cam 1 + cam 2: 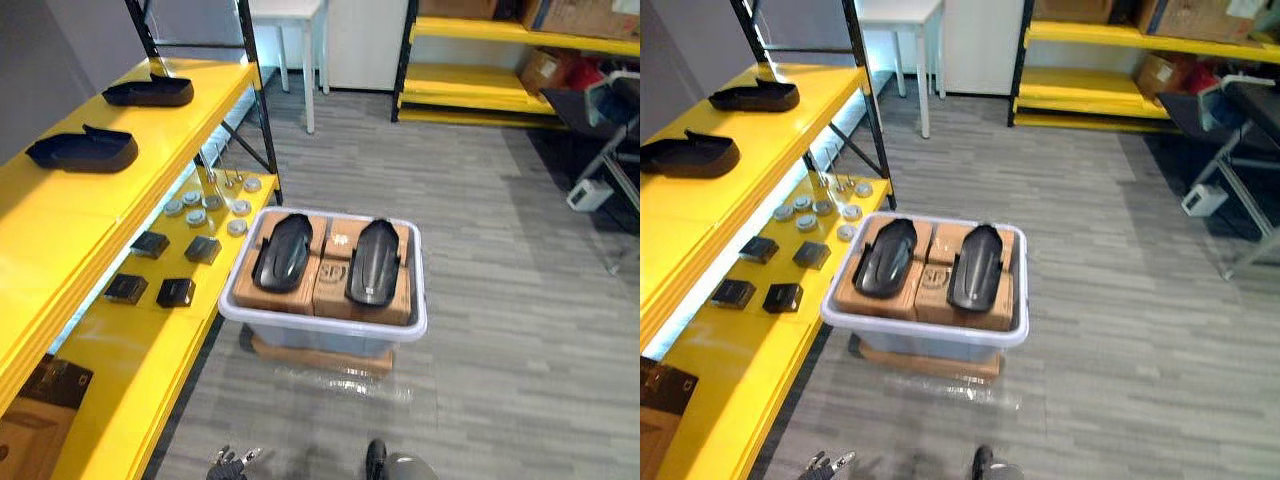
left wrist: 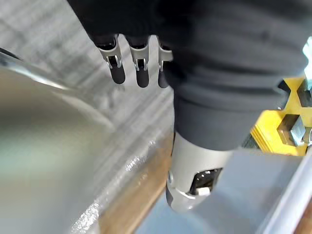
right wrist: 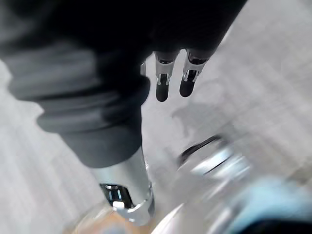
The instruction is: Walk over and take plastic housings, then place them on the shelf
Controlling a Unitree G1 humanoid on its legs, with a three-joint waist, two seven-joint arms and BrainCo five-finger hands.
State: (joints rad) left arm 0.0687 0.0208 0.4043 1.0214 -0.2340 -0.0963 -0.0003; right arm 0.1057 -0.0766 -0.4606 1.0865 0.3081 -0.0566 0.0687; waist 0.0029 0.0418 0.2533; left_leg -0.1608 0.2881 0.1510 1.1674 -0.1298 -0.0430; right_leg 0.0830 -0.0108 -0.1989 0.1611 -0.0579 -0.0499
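Two black plastic housings (image 1: 283,250) (image 1: 373,262) lie side by side on cardboard boxes inside a grey tub (image 1: 415,330) on the floor. Two more housings (image 1: 85,150) (image 1: 150,92) rest on the top board of the yellow shelf (image 1: 60,215) to the left. My left hand (image 1: 232,465) hangs low at the near edge, short of the tub, its fingers (image 2: 142,73) straight and holding nothing. My right hand (image 1: 377,460) hangs beside it, fingers (image 3: 162,85) straight and empty too.
The lower shelf board carries small black parts (image 1: 150,243) and several silver discs (image 1: 215,205). A white table (image 1: 290,10) stands at the back, another yellow shelf (image 1: 500,85) behind it to the right, and a chair (image 1: 610,130) at the far right. Grey floor runs right of the tub.
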